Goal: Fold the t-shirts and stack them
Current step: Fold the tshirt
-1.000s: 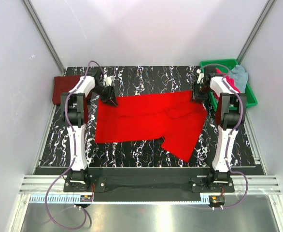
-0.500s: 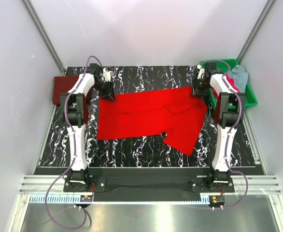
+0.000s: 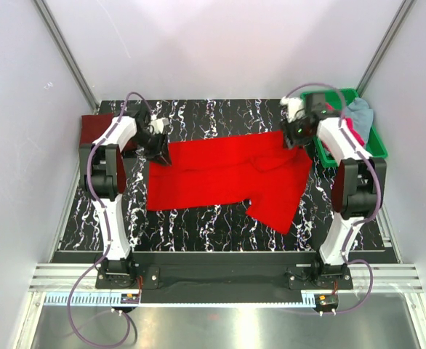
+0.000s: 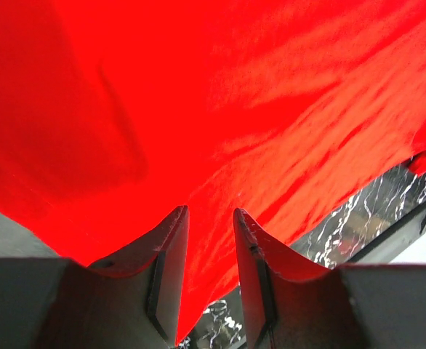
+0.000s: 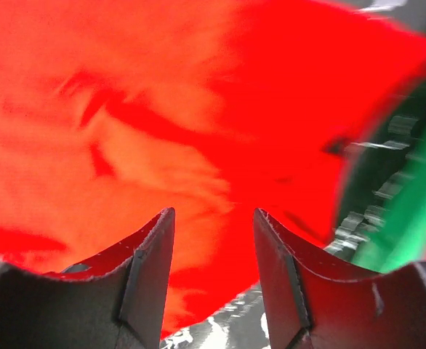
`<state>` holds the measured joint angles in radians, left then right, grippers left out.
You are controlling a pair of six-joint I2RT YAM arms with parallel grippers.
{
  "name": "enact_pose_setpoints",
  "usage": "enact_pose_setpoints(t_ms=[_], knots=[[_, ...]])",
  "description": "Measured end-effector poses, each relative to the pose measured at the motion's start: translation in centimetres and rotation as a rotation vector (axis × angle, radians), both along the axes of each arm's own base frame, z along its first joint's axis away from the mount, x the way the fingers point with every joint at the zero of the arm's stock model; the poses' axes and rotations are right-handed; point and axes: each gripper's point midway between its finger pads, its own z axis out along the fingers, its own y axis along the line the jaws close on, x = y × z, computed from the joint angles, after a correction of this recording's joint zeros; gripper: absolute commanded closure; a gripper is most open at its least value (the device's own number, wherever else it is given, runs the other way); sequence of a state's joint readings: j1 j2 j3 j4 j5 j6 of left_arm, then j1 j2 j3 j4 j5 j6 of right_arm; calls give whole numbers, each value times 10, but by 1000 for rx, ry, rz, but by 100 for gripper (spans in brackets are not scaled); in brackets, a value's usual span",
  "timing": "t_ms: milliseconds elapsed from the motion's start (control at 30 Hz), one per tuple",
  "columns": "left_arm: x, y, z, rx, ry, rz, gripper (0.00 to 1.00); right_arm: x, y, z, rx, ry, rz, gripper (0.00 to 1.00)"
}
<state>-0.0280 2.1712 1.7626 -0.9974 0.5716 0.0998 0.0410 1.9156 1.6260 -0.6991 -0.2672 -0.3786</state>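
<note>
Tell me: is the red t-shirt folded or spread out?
Spread out, not yet folded. The red t-shirt lies wide across the table, reaching from the left hand to the right hand; only its right part looks creased.

1. The left arm [image 3: 115, 218] rises from its base, folds at the elbow and reaches inward.
2. The left gripper [image 3: 160, 153] points down, fingers narrowly apart.
3. The right arm [image 3: 342, 139] mirrors it.
4. The right gripper [image 3: 290, 138] points down, jaws parted wider.

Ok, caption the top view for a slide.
Left gripper and right gripper at the far corners of a red t-shirt on the table.
</note>
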Motion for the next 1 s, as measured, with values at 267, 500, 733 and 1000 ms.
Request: enact_pose_setpoints(t_ms=[267, 500, 733, 1000], knots=[[-7, 3, -4, 19, 23, -9, 64, -53, 64, -50, -56, 96, 268, 45], [-8, 8, -7, 36, 33, -1, 64, -47, 80, -46, -62, 48, 313, 45], [-8, 9, -8, 36, 35, 2, 64, -41, 81, -49, -76, 30, 326, 45], [-9, 9, -12, 38, 45, 2, 64, -47, 96, -67, -80, 68, 363, 48]])
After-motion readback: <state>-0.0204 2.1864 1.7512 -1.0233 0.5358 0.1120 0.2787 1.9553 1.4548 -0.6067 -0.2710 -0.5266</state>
